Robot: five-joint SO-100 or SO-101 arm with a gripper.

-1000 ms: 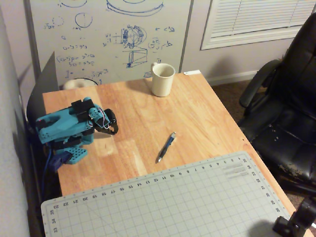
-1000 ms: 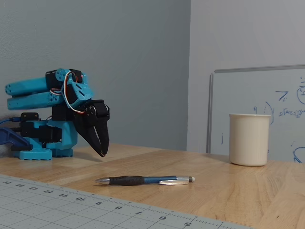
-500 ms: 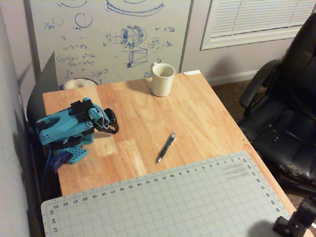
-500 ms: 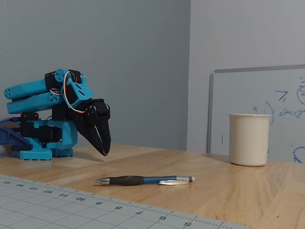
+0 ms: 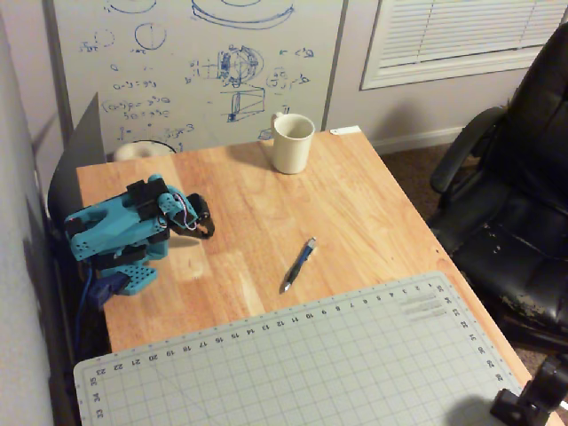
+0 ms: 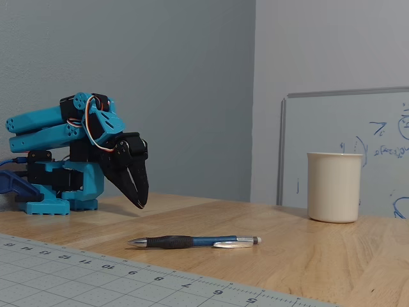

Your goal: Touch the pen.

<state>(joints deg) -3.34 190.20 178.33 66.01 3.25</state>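
The pen (image 5: pixel 299 264) lies on the wooden table (image 5: pixel 355 195), blue barrel with dark grip and silvery tip, angled toward the cutting mat. In the fixed view the pen (image 6: pixel 195 242) lies flat in front of the arm. My gripper (image 5: pixel 207 228) sits folded back at the table's left side, well apart from the pen. In the fixed view the gripper (image 6: pixel 138 201) points down, its black jaws together, holding nothing, its tip just above the table.
A cream mug (image 5: pixel 292 142) stands at the table's far edge, also in the fixed view (image 6: pixel 333 187). A grey-green cutting mat (image 5: pixel 302 364) covers the near part. A whiteboard (image 5: pixel 195 62) leans behind. A black office chair (image 5: pixel 515 195) stands at the right.
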